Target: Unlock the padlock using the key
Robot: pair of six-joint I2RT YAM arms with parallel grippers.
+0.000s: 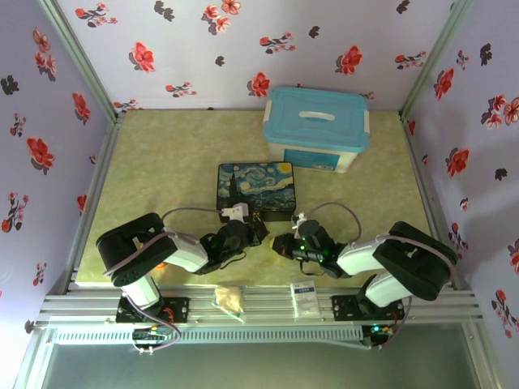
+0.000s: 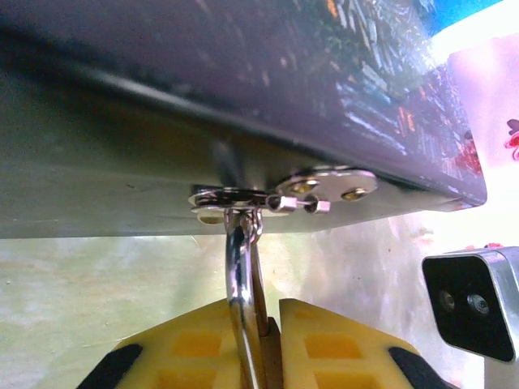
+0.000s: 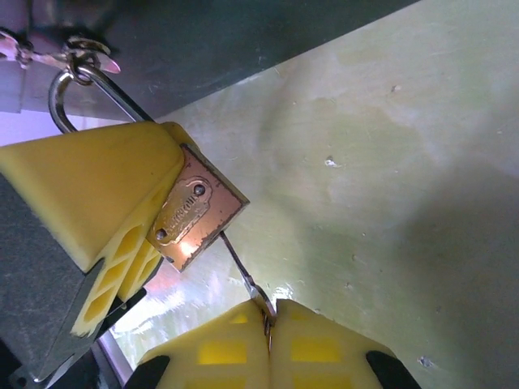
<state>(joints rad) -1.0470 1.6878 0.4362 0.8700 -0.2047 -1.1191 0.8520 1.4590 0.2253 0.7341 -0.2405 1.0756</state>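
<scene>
Right end effector pinches key, touching padlock

On the desk the tin sits midway, the lidded box behind it to the right. The padlock hangs from the hasp on the tin's near wall, held in the left tool. From its right the right tool holds the key, whose tip meets the padlock's underside, possibly in the keyhole. A bag and a card lie on the front rail.
</scene>
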